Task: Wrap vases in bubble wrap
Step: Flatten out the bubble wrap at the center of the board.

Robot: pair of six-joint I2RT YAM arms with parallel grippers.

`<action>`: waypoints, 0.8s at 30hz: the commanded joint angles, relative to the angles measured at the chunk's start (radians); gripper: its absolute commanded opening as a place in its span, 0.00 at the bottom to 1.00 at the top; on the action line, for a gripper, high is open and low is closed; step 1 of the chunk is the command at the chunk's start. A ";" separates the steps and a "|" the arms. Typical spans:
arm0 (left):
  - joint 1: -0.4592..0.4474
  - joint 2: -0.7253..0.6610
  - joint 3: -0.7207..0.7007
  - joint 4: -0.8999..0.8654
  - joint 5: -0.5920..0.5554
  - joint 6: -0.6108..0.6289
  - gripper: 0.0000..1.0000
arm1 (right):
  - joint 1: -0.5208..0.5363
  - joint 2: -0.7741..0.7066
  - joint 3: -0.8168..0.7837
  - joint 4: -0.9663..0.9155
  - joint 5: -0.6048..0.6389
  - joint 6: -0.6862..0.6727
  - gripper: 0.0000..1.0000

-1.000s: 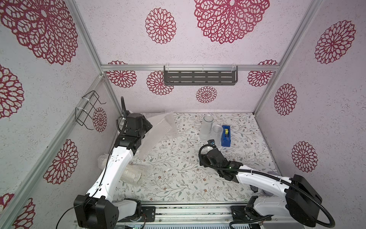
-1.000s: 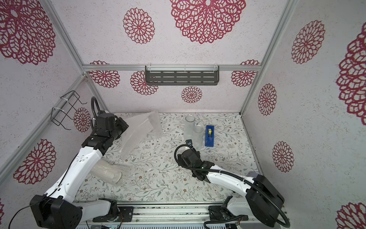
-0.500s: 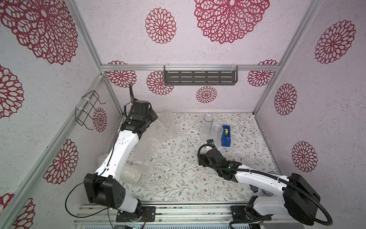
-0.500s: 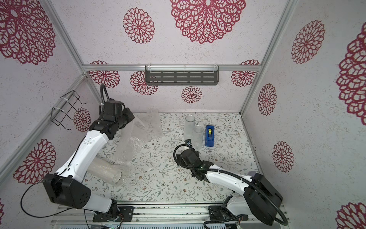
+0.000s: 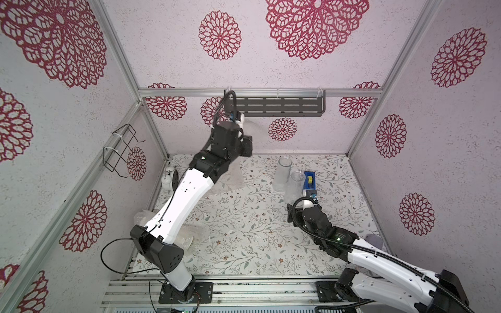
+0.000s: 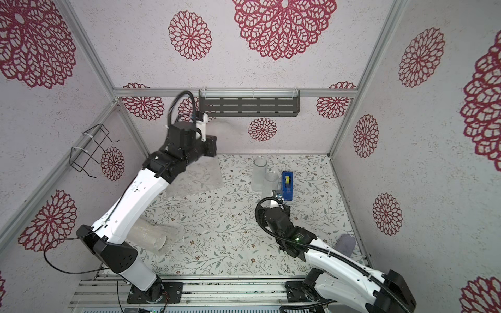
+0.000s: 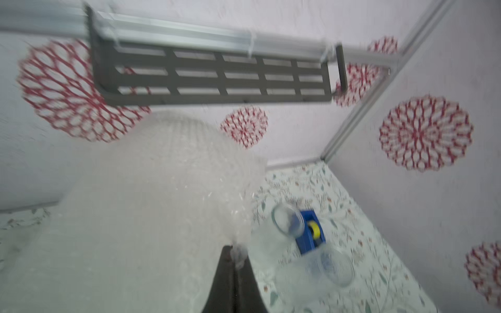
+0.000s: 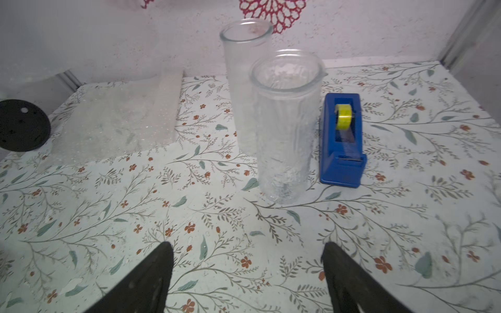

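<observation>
Both upright glass vases (image 8: 284, 130) are empty; left jaws pinch bubble wrap (image 7: 151, 203), right jaws open.

text: none legible | labels: none | brands: none | numbers: none | signs: none

both top views are bright, evenly lit and sharp, with only faint, soft shadows on the floral table (image 5: 244, 244) and no harsh glare. the left wrist view is smeared throughout: the grey shelf (image 7: 217, 78), the wall flowers (image 7: 425, 132) and the bubble wrap (image 7: 149, 203) all blur. the right wrist view is crisp, with soft highlights on the clear ribbed glass (image 8: 284, 122).
</observation>
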 commanded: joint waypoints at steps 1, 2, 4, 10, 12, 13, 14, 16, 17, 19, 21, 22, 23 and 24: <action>-0.082 0.003 -0.174 0.017 -0.003 0.055 0.00 | -0.044 -0.060 0.014 -0.061 0.052 -0.030 0.88; -0.101 0.007 -0.216 0.028 -0.002 0.049 0.00 | -0.053 -0.071 0.014 -0.065 0.044 -0.034 0.88; -0.134 0.017 -0.303 0.038 -0.014 0.028 0.00 | -0.063 -0.089 0.014 -0.064 0.031 -0.036 0.88; -0.238 0.040 -0.519 0.096 -0.023 0.011 0.00 | -0.066 -0.052 0.006 -0.019 -0.049 -0.033 0.88; -0.267 0.032 -0.584 0.129 -0.020 -0.007 0.00 | -0.066 -0.024 0.009 0.004 -0.086 -0.032 0.88; -0.277 0.022 -0.614 0.146 -0.014 -0.021 0.00 | -0.066 -0.007 0.011 0.014 -0.104 -0.032 0.88; -0.287 0.006 -0.650 0.170 0.000 -0.038 0.00 | -0.066 0.013 0.015 0.024 -0.121 -0.032 0.87; -0.306 -0.030 -0.719 0.211 0.013 -0.072 0.01 | -0.066 0.051 0.027 0.038 -0.146 -0.033 0.87; -0.318 -0.048 -0.750 0.231 0.017 -0.089 0.03 | -0.066 0.071 0.031 0.046 -0.154 -0.035 0.87; -0.338 -0.078 -0.801 0.254 0.018 -0.117 0.10 | -0.066 0.110 0.043 0.060 -0.172 -0.040 0.86; -0.361 -0.112 -0.845 0.265 0.002 -0.143 0.39 | -0.066 0.154 0.059 0.075 -0.186 -0.052 0.86; -0.374 -0.135 -0.862 0.264 -0.018 -0.158 0.52 | -0.066 0.174 0.066 0.081 -0.190 -0.056 0.86; -0.384 -0.173 -0.889 0.271 -0.042 -0.172 0.65 | -0.066 0.197 0.076 0.088 -0.194 -0.060 0.86; -0.386 -0.221 -0.919 0.283 -0.062 -0.190 0.75 | -0.066 0.218 0.084 0.095 -0.200 -0.065 0.86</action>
